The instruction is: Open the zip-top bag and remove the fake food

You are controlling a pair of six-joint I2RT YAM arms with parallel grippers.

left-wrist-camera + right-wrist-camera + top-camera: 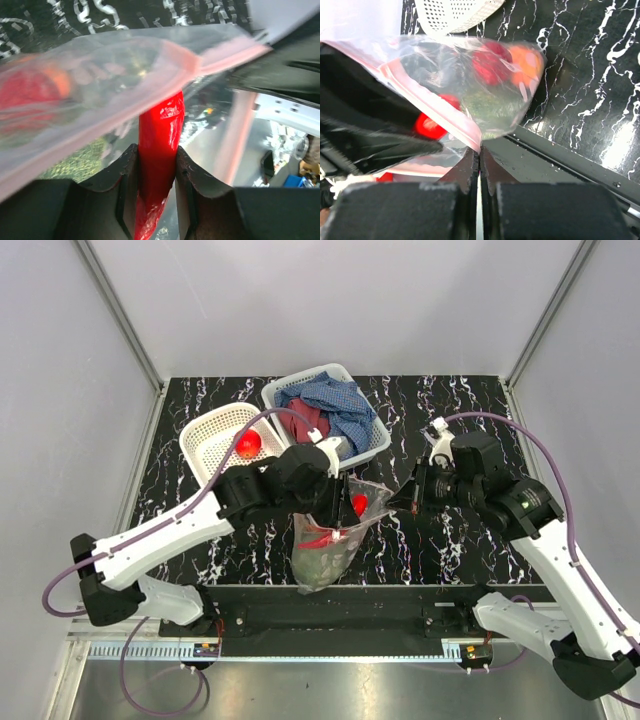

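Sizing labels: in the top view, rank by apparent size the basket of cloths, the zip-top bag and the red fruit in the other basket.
Basket of cloths and zip-top bag: about alike; bag seems lifted toward the camera, so unranked.
Smallest: red fruit.

Cloths [335, 405] lie in the basket [318, 370] behind the zip-top bag [322, 558].

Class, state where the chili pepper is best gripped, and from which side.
Probably grip the chili pepper across its slim middle, coming from the open zip edge of the zip-top bag, as the left gripper holds it: long and narrow, it suits a crosswise pinch.
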